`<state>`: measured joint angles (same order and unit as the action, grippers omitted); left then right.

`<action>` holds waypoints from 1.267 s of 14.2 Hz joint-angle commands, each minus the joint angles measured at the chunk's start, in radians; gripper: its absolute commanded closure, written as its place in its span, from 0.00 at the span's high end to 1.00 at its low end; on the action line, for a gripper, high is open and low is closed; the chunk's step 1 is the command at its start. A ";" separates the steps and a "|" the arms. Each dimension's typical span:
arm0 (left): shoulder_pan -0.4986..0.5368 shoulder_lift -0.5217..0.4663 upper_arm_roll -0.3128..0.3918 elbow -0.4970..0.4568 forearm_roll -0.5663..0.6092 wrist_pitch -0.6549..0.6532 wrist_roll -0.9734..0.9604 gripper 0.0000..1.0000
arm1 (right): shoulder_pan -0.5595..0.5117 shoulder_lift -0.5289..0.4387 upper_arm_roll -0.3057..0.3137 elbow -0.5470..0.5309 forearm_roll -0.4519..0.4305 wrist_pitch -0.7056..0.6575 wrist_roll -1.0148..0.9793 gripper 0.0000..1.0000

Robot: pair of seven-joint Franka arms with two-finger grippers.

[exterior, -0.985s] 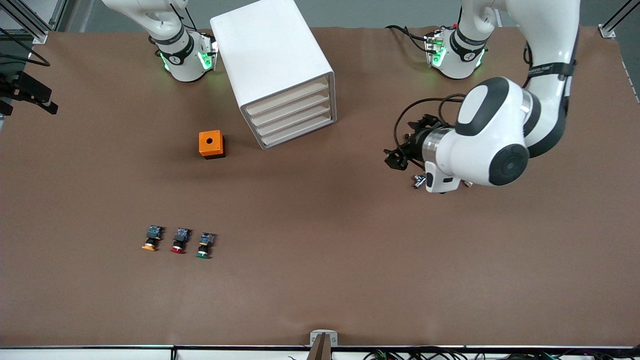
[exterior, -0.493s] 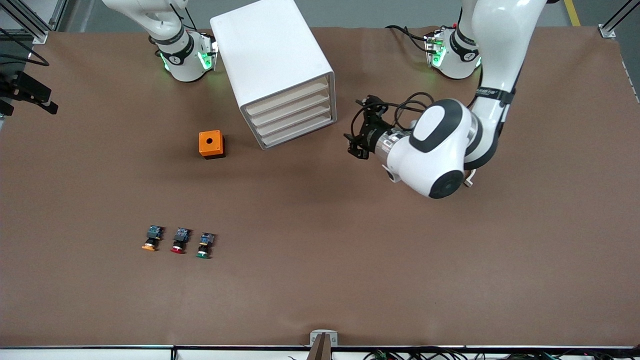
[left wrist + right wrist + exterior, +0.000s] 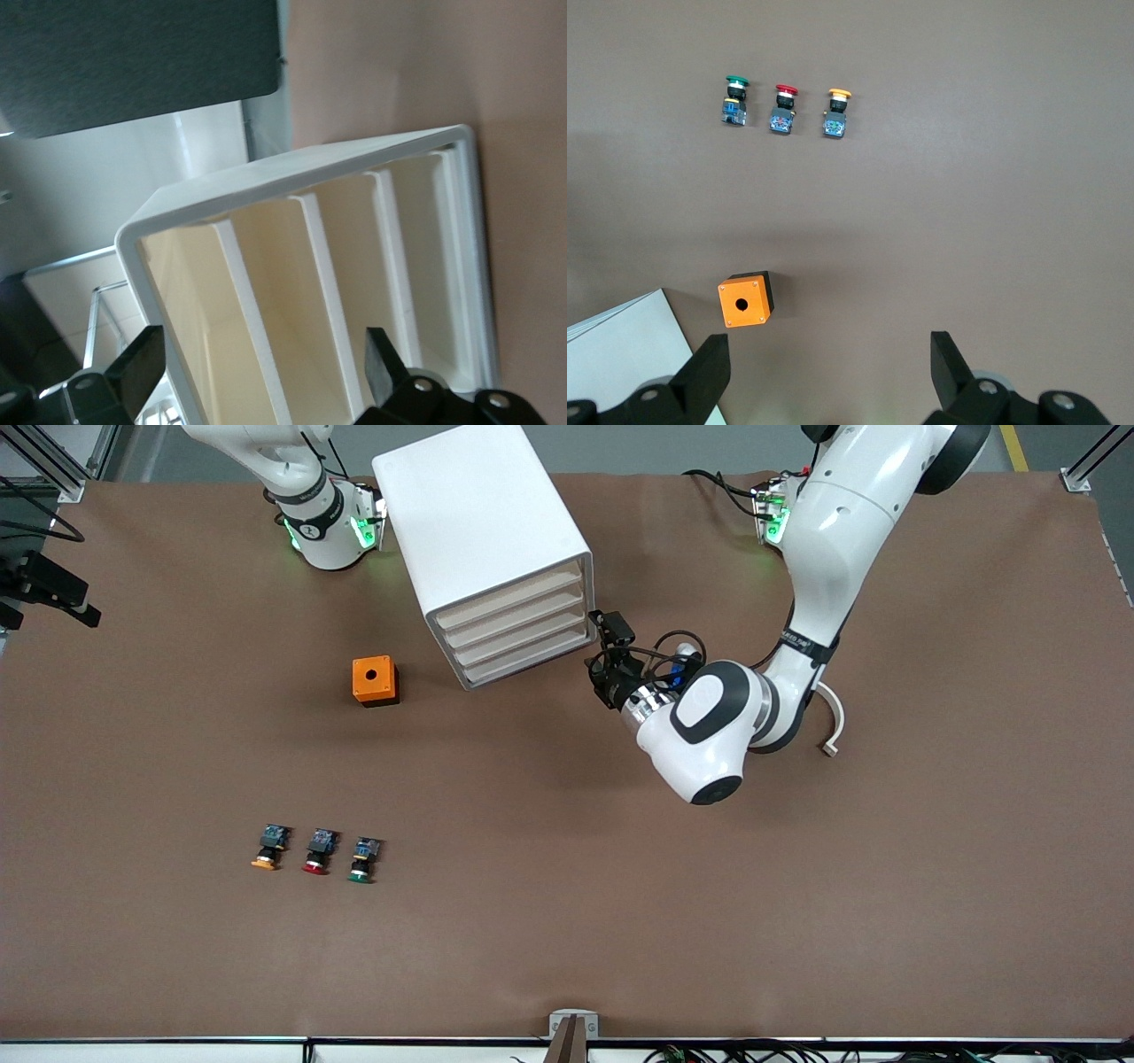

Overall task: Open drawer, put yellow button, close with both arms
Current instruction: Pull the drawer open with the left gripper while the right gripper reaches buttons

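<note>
The drawer [image 3: 509,600], topmost of 4 in the cabinet [image 3: 483,531], is shut. The left gripper [image 3: 611,657], jaws spread and empty, sits just beside the cabinet's front corner; it may catch a lower drawer or shove the cabinet. The yellow button [image 3: 267,849] lies well apart from the cabinet. The right gripper [image 3: 828,372] waits high above, jaws open.

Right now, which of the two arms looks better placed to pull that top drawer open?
The left. Its open left gripper hangs just in front of the cabinet, facing the shut drawer. The right gripper waits high above the orange box, looking down at the table.
</note>
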<state>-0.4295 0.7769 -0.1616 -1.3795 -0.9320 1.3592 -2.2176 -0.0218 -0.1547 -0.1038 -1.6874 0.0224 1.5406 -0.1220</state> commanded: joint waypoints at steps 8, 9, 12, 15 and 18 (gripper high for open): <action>-0.061 0.074 -0.021 0.031 -0.117 -0.031 -0.109 0.57 | -0.038 0.275 0.015 0.067 -0.004 0.064 -0.019 1.00; -0.072 0.074 -0.021 0.030 -0.117 -0.031 -0.109 0.57 | -0.043 0.312 0.015 0.074 0.001 0.111 -0.021 1.00; -0.094 0.076 -0.021 0.020 -0.117 -0.031 -0.126 0.57 | -0.030 0.395 0.015 0.054 0.008 0.215 0.016 1.00; -0.129 0.076 -0.021 0.019 -0.117 -0.031 -0.135 0.54 | -0.027 0.466 0.016 -0.027 0.013 0.402 0.096 1.00; -0.161 0.082 -0.019 0.019 -0.117 -0.028 -0.137 0.43 | -0.018 0.567 0.016 -0.029 0.013 0.545 0.156 1.00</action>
<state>-0.5701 0.8460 -0.1850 -1.3747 -1.0315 1.3418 -2.3347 -0.0378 0.3623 -0.0941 -1.7209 0.0241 2.0234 -0.0136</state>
